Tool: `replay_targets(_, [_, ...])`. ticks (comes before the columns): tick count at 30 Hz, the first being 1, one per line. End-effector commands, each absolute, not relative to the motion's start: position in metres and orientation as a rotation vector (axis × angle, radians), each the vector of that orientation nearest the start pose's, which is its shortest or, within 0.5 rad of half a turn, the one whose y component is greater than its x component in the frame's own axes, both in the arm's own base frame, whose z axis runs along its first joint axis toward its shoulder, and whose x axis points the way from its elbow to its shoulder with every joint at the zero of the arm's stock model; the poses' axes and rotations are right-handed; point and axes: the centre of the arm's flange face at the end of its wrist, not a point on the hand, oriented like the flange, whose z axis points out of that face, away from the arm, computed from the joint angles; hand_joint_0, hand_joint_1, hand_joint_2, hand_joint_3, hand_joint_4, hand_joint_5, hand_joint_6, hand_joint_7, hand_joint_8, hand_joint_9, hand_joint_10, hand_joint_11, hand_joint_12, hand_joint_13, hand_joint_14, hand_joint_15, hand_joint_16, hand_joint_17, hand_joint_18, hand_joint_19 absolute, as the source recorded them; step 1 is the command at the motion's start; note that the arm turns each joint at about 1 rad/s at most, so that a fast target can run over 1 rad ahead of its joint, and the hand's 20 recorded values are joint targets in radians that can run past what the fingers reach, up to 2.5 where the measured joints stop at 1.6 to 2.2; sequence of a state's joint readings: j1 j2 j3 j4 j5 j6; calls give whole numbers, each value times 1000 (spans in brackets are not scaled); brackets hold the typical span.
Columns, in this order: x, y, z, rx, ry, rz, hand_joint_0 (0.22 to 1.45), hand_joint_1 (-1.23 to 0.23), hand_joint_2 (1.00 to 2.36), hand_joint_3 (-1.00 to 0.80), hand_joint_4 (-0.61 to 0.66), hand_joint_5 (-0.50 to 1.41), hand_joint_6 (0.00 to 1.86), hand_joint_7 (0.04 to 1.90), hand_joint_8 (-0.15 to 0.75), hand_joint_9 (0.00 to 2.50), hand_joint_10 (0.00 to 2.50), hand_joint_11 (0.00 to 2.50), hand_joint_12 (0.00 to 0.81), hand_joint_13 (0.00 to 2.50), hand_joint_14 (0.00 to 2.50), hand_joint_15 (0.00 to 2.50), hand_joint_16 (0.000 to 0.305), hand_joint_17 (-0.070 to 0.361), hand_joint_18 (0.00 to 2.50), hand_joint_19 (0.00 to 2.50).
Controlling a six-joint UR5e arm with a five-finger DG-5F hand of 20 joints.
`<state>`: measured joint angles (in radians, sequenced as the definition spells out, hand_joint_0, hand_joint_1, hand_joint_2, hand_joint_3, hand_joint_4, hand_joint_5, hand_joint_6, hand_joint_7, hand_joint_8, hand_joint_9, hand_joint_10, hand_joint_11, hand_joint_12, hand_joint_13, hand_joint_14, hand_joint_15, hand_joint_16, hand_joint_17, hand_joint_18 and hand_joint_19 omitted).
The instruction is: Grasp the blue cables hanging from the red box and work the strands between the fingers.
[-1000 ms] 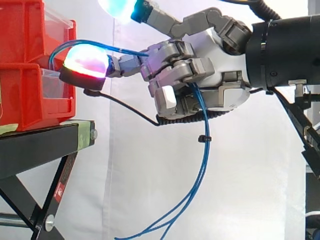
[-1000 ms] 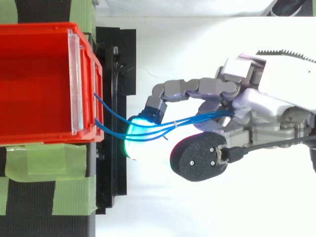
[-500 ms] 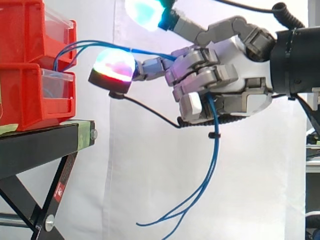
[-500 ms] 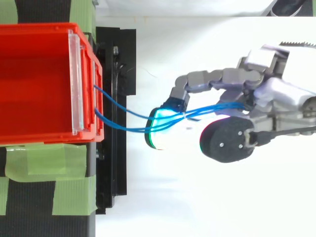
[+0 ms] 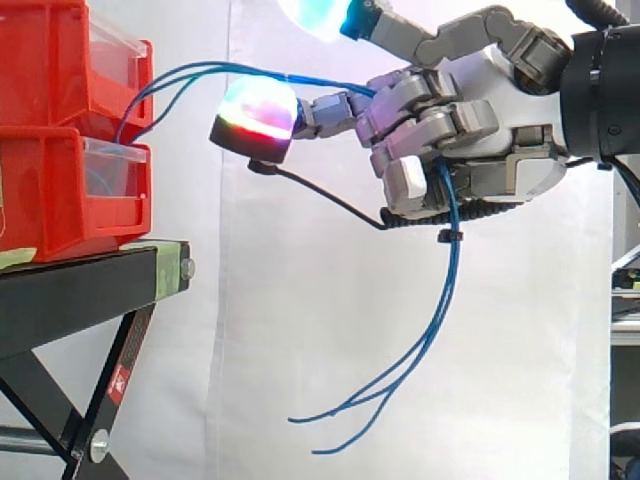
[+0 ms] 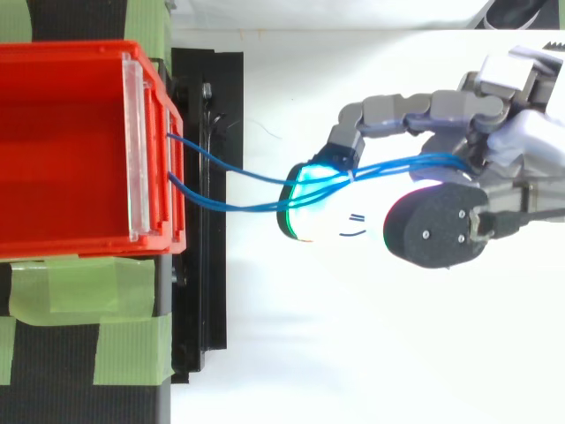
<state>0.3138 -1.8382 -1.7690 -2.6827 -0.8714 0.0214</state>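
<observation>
Thin blue cables [image 5: 185, 72] run from the front of the lower red box across to my hand [image 5: 470, 130] and pass between its curled fingers. Below the hand the strands [image 5: 430, 320] hang loose, tied by a small black band [image 5: 450, 236], their ends free near the bottom. In the top view the cables [image 6: 229, 181] leave the red box [image 6: 71, 141] and stretch right over a glowing fingertip [image 6: 305, 199] into the hand [image 6: 521, 150]. The hand is well right of the boxes, shut on the strands.
Two red bins are stacked on a black stand [image 5: 90, 290] with green tape [image 6: 88, 291] on its top. A white curtain hangs behind. Open space lies below and to the right of the stand.
The hand has pulled right and slightly up, away from the red boxes, drawing the blue cables straighter. The hanging ends have risen and swung right.
</observation>
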Motion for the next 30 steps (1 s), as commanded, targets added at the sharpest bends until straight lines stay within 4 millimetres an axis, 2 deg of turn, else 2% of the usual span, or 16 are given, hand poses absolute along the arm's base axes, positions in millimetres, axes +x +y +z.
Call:
replay_targets(1, [572,-23,295,1383,908,906,829,-610,1005,-878,188,266,241,1174,492,1274,2500,2461,646,1785,2500,1407,248,186,2421,512])
replay_targets(6, [570,-26,295,1360,920,834,828,-611,1005,-888,189,265,240,1172,492,1274,2500,2461,646,1785,2500,1407,248,186,2421,512])
replay_targets(16, [572,-26,297,1350,909,830,843,-619,1006,-870,183,279,309,1155,492,1274,2500,2461,646,1785,2500,1407,248,186,2421,512])
replay_targets(22, [575,-25,300,1324,902,823,863,-626,1009,-824,175,273,414,1125,492,1274,2500,2461,646,1785,2500,1407,248,186,2421,512])
replay_targets(24, [576,-26,301,1314,896,820,871,-630,1010,-794,174,264,508,1092,492,1274,2500,2461,646,1785,2500,1407,248,186,2421,512])
replay_targets(30, [579,-25,303,1292,881,816,871,-642,1012,-729,165,281,584,1077,492,1274,2500,2461,646,1785,2500,1407,248,186,2421,512])
